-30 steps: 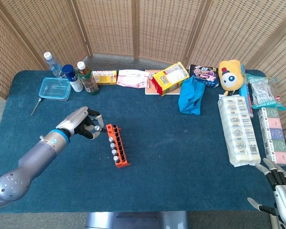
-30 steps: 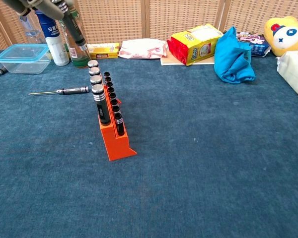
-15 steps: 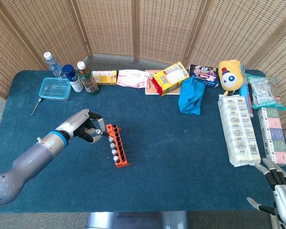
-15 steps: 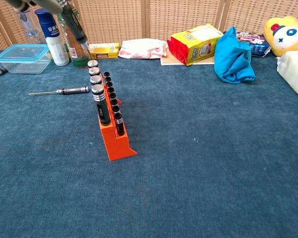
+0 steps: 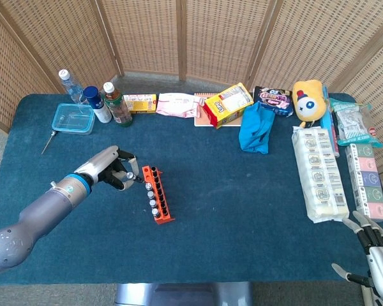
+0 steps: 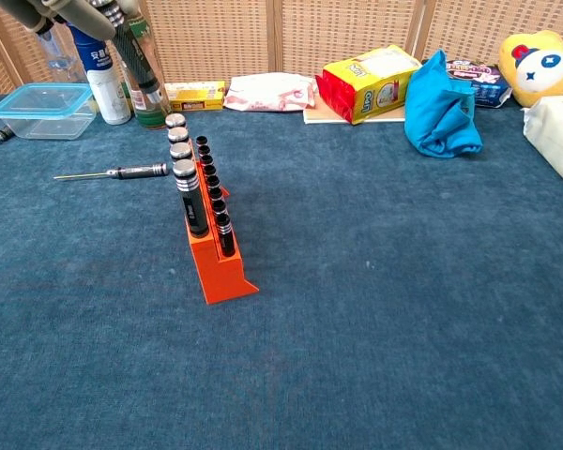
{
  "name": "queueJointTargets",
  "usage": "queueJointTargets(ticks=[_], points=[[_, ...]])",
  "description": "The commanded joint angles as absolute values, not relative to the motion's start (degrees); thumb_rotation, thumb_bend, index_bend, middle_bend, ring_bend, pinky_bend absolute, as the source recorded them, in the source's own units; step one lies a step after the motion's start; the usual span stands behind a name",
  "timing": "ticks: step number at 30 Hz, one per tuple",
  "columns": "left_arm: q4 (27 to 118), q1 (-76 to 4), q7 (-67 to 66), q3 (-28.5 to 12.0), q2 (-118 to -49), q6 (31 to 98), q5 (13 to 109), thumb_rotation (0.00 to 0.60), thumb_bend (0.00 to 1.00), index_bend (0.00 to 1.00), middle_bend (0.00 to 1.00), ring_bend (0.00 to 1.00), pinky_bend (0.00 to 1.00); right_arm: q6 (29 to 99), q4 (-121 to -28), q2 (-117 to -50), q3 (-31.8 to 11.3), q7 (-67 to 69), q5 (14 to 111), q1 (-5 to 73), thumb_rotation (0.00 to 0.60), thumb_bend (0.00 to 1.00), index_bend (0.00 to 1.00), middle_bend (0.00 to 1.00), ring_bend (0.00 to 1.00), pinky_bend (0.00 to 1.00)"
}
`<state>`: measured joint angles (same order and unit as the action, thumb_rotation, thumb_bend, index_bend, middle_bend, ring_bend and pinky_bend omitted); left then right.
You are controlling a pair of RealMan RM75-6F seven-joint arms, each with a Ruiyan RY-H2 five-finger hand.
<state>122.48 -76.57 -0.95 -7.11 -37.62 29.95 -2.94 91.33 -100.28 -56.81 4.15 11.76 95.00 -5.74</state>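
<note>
An orange rack [image 5: 157,194] [image 6: 211,234] stands left of the table's middle with several black screwdrivers upright in it. My left hand [image 5: 112,171] [image 6: 75,11] hovers just left of the rack's far end and grips a black-handled screwdriver [image 6: 141,56] that points down and hangs above the rack's far end. A loose screwdriver [image 6: 122,172] lies on the cloth left of the rack. My right hand [image 5: 373,248] sits at the table's near right corner, fingers apart, holding nothing.
A clear container [image 5: 73,118], three bottles [image 5: 102,105] and snack packs [image 5: 228,105] line the back edge. A blue cloth [image 5: 255,129], a yellow plush toy [image 5: 308,99] and long packs [image 5: 319,175] fill the right side. Another tool [image 5: 48,141] lies near the container.
The screwdriver in my left hand lifted slightly, then dipped back down toward the rack's far end. The right hand has stayed still.
</note>
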Motion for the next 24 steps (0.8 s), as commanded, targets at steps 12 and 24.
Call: queueJointTargets(ticks=[12,24], points=[[122.26,-77.79,-1.29,-5.14,-39.09,32.64,-2.96,0.6,0.4,0.56,1.0,1.0,1.0,91.72,-100.33,-56.67,4.21,11.94,95.22,-5.88,0.6,0.0,0.16,0.06,0.0,0.0],[122.89,-78.73,-1.75,-5.15,-39.68,33.85,-3.93,0.6,0.4,0.56,1.0,1.0,1.0,91.77,-100.35,-56.63,4.17,11.98,95.17,-5.9,0.6,0.0,0.16,0.06,0.0,0.0]])
